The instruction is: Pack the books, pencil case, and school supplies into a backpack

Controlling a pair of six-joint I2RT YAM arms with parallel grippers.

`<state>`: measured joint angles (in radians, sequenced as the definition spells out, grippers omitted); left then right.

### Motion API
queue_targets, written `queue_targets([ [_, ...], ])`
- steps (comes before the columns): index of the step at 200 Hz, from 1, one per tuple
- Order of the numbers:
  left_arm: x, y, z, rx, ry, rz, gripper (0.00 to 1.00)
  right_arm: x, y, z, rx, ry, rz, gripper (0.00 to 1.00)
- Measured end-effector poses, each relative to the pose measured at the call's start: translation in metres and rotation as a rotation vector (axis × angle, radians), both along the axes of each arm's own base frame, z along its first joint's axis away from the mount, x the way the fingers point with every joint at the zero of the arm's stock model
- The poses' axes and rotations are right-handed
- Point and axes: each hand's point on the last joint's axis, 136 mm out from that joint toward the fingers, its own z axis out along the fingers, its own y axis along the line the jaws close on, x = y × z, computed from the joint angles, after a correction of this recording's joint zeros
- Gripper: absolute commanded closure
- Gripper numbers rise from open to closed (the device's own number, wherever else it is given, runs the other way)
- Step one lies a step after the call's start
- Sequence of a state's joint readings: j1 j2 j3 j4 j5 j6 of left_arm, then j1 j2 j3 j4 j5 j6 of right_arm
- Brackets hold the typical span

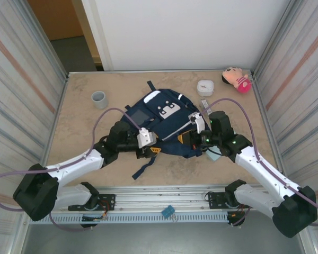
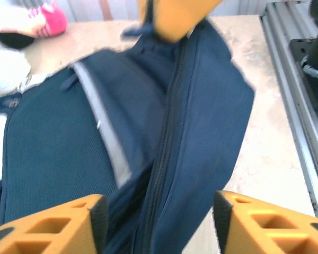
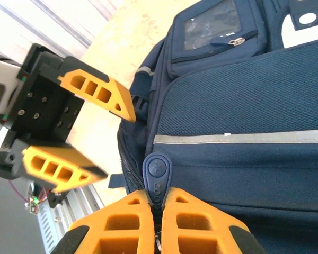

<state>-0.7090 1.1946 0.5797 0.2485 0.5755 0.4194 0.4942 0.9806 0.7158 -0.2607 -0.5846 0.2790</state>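
The navy backpack (image 1: 164, 121) lies flat mid-table. My right gripper (image 3: 156, 203) is shut on its blue rubber zip pull (image 3: 157, 172) at the near edge of the bag (image 3: 238, 106). My left gripper (image 2: 160, 217) stands open over the same edge, with the zip line and a fold of the backpack (image 2: 201, 116) between its spread fingers (image 2: 98, 217), not pinched. Both grippers meet at the bag's near side, left (image 1: 153, 150) and right (image 1: 185, 138). A pale teal pencil case (image 1: 213, 154) peeks out under the right arm. A narrow grey-white bar (image 1: 204, 104) lies beside the bag. The books are out of view.
A grey cup (image 1: 99, 99) stands back left. A white rounded box (image 1: 205, 87) and a pink plush toy (image 1: 237, 79) sit back right. Corrugated walls close in both sides. The metal rail (image 1: 164, 203) runs along the near edge.
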Motion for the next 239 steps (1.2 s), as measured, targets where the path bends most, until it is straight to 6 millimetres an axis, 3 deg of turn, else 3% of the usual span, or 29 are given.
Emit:
queue_targets([
  [19, -0.005, -0.021, 0.019, -0.029, -0.020, -0.044, 0.43, -0.002, 0.003, 0.003, 0.012, -0.008, 0.019, 1.00],
  [38, -0.004, -0.040, 0.024, -0.034, -0.021, -0.063, 0.63, -0.005, 0.007, 0.006, 0.022, -0.017, 0.037, 1.00],
  [68, 0.006, -0.050, 0.003, 0.006, 0.015, -0.041, 1.00, -0.003, 0.006, 0.007, 0.018, -0.029, 0.025, 1.00],
  [120, 0.005, -0.053, 0.002, 0.011, -0.003, -0.044, 1.00, 0.003, -0.005, -0.006, -0.063, -0.008, -0.104, 0.93],
  [168, 0.004, -0.055, 0.001, 0.017, -0.028, -0.048, 1.00, 0.002, -0.012, -0.004, -0.079, 0.003, -0.189, 0.85],
  [212, 0.004, -0.053, -0.003, 0.039, -0.038, -0.047, 1.00, -0.002, -0.018, -0.008, -0.057, 0.032, -0.223, 0.88],
  [239, 0.006, -0.052, -0.005, 0.049, -0.050, -0.040, 1.00, 0.003, -0.032, -0.008, -0.055, 0.041, -0.287, 0.93],
])
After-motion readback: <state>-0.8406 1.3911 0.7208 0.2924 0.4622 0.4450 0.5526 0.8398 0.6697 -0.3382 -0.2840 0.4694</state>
